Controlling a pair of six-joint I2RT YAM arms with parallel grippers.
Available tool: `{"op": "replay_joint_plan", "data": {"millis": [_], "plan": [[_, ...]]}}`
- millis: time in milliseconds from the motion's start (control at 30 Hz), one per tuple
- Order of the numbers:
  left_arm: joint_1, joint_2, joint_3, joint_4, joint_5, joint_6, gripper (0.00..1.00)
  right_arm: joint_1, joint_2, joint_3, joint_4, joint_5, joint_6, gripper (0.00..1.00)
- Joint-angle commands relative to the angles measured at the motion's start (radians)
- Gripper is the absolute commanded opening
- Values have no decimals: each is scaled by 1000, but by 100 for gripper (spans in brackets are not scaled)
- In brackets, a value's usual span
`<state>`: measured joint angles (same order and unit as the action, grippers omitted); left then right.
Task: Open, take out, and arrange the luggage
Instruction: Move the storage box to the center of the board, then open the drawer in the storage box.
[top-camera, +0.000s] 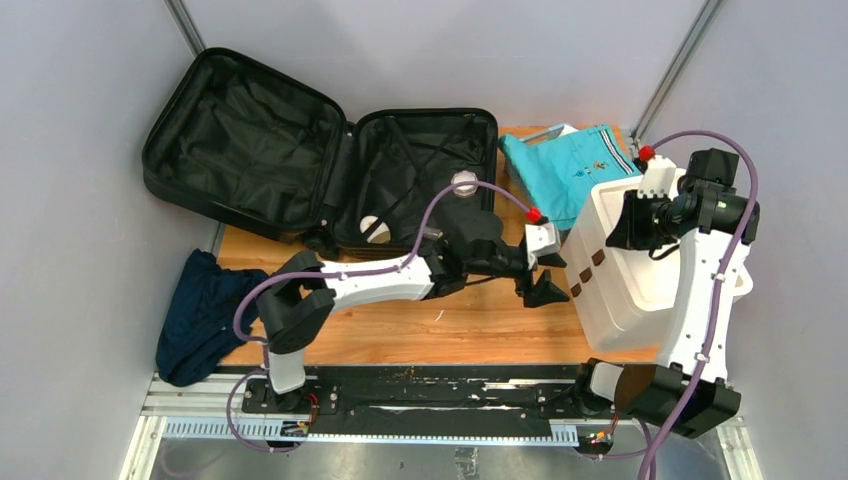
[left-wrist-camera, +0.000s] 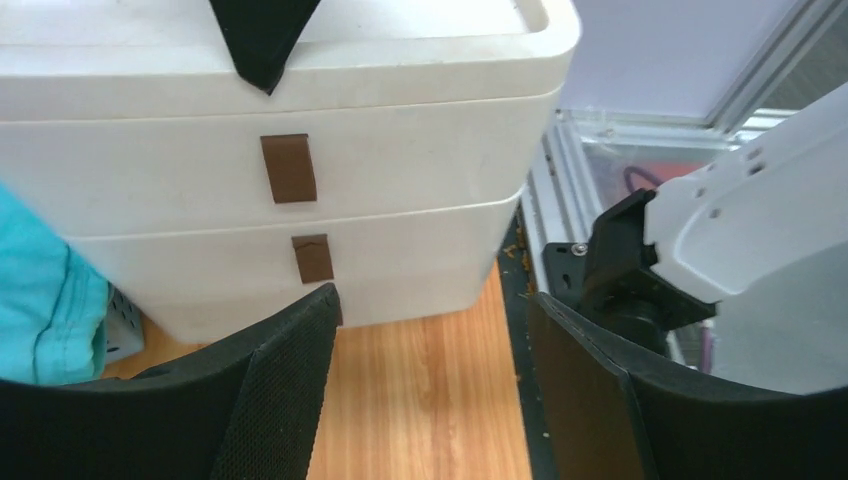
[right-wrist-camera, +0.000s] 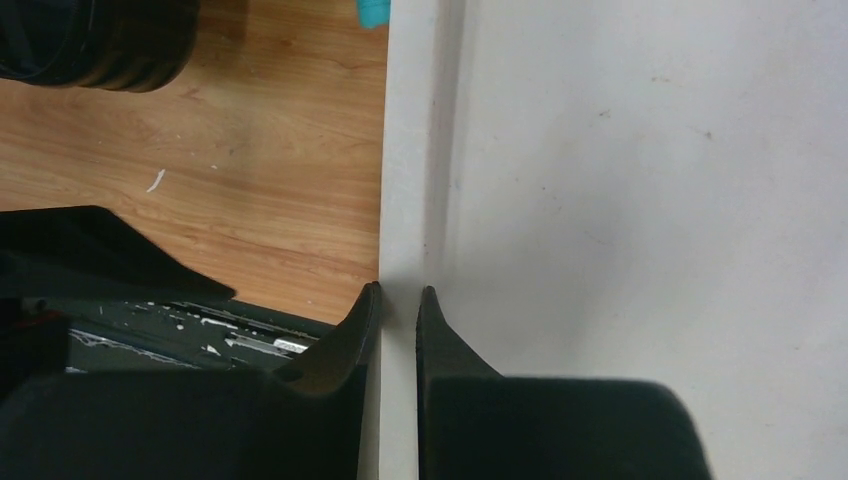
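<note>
Black ribbed luggage, both fabric-lined halves open

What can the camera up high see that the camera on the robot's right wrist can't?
Only the top camera shows the whole luggage, lying open, and a dark blue cloth at the far left. Only the right wrist camera shows, up close, the right end effector pinching the thin top rim of the white drawer unit. Both show that drawer unit and the wooden table.
</note>
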<state>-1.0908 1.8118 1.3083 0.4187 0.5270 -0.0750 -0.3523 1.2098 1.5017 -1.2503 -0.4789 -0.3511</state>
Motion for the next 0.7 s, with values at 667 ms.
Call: {"op": "replay_joint_plan", "data": {"millis": [667], "plan": [[-34, 314, 236, 191, -267, 133, 57, 79, -62, -116, -24, -125, 100, 0]]}}
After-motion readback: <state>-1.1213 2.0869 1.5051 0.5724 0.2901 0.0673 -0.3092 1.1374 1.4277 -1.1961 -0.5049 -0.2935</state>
